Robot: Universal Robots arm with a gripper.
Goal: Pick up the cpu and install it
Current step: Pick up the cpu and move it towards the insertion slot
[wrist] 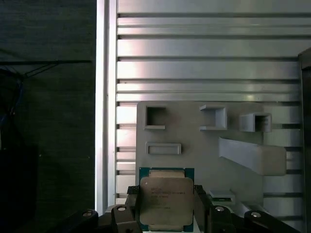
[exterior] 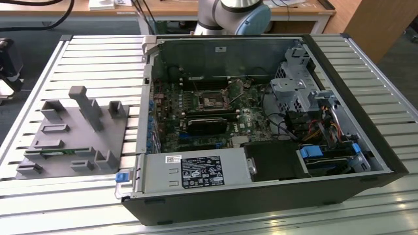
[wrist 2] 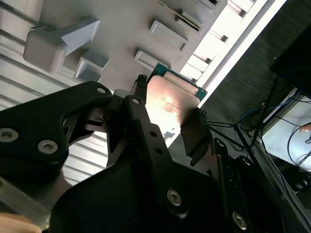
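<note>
In both wrist views the cpu (wrist: 166,198) (wrist 2: 170,104), a flat square chip with a silvery top and a green rim, sits between the black fingers (wrist: 200,206) (wrist 2: 193,138). My gripper (wrist: 166,208) (wrist 2: 167,116) is shut on its two opposite edges. It hangs over the grey parts holder (wrist: 194,141) (wrist 2: 121,34), near the holder's edge. In the exterior view that holder (exterior: 72,142) lies on the slatted table on the exterior view's left, beside the open computer case (exterior: 261,127). Inside the case, the motherboard's cpu socket (exterior: 212,100) is uncovered.
The holder carries upright posts (exterior: 85,105) and small pockets, one holding a green memory stick (exterior: 56,153). The case has metal walls, a power supply (exterior: 196,171), a drive cage (exterior: 294,88) and loose cables (exterior: 326,132) around the board. The arm's base (exterior: 232,14) stands behind the case.
</note>
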